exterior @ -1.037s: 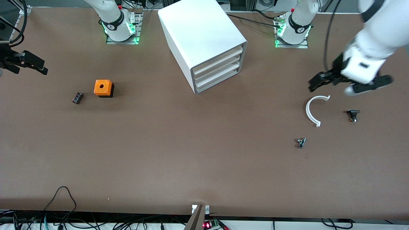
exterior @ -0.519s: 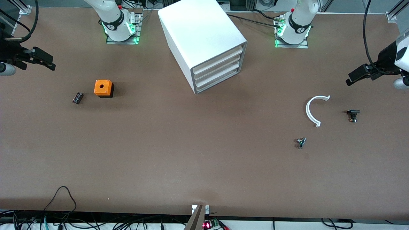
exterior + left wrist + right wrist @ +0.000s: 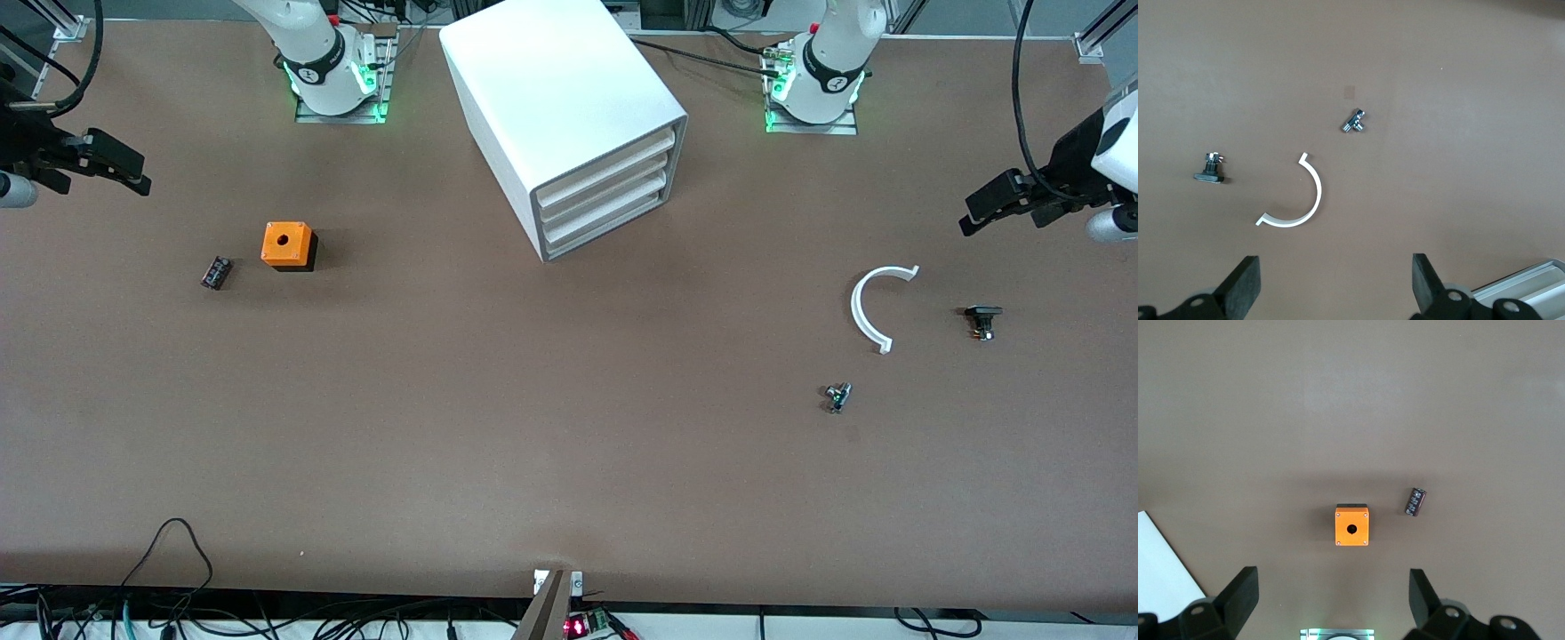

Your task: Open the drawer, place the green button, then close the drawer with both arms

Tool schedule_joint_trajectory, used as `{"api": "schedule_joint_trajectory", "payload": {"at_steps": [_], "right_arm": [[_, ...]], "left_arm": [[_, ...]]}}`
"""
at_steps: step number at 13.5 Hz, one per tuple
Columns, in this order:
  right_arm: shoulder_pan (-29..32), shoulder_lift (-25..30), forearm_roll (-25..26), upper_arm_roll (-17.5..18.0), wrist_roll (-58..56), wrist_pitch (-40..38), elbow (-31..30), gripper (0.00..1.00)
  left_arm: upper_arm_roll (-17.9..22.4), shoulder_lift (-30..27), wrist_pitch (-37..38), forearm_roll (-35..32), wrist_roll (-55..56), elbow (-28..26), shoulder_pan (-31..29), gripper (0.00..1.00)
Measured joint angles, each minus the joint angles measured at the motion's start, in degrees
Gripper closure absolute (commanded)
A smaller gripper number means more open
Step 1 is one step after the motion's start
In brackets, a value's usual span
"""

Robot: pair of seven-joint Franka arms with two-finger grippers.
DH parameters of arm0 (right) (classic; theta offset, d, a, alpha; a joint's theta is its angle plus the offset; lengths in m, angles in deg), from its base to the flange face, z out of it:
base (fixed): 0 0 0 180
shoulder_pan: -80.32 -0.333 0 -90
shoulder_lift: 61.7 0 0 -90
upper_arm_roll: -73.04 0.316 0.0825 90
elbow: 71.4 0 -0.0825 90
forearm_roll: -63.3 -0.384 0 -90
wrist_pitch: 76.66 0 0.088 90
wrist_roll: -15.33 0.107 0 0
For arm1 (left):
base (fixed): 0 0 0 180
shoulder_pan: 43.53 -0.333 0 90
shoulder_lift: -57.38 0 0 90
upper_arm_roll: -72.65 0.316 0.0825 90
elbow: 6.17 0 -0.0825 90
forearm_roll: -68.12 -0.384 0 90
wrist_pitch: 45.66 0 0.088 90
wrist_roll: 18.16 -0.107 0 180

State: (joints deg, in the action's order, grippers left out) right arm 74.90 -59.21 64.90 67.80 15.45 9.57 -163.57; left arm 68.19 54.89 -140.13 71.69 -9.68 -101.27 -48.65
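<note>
front view: the task is finished by the look of it. the drawer [image 3: 606, 226], lowest of three shallow white trays in the grey-framed front of the smooth, box-shaped white cabinet [image 3: 551, 80], sits flush and shut. a capacitor [image 3: 216, 272] lies on the matte brown table [image 3: 498, 444] just beside the orange box [image 3: 288, 245], toward the right arm's end; it is a tiny dark stub and no green button can be made out here. the left gripper [image 3: 991, 203] hangs over the left arm's end of the table, the right gripper [image 3: 120, 164] over the right arm's end, neither near the cabinet. a thin white half-ring [image 3: 869, 309], a black-capped part [image 3: 982, 318] and a small silvery part [image 3: 837, 396] lie at the left arm's end.

left wrist view: the left gripper [image 3: 1335, 287] has its black fingers spread wide with nothing between them, over the half-ring [image 3: 1301, 200], the flat-capped black part [image 3: 1209, 168] and the shiny metal part [image 3: 1353, 122].

right wrist view: the right gripper [image 3: 1331, 597] is likewise spread and empty, above the square orange box [image 3: 1351, 526] with its round hole, and the capacitor [image 3: 1415, 501], a short dark cylinder lying on its side.

judgement: opening looks already done and the lowest drawer shut again; both arms have drawn back, and the small, rollable part needs no pinch
</note>
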Motion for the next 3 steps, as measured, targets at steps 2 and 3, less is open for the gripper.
{"api": "schedule_joint_trajectory", "payload": {"at_steps": [2, 3], "right_arm": [[0.0, 0.0, 0.0, 0.0, 0.0, 0.0, 0.0, 0.00], [0.0, 0.0, 0.0, 0.0, 0.0, 0.0, 0.0, 0.00]], "left_arm": [[0.0, 0.7, 0.3, 0.0, -0.1, 1.1, 0.0, 0.00], [0.0, 0.8, 0.3, 0.0, -0.1, 1.3, 0.0, 0.00]]}}
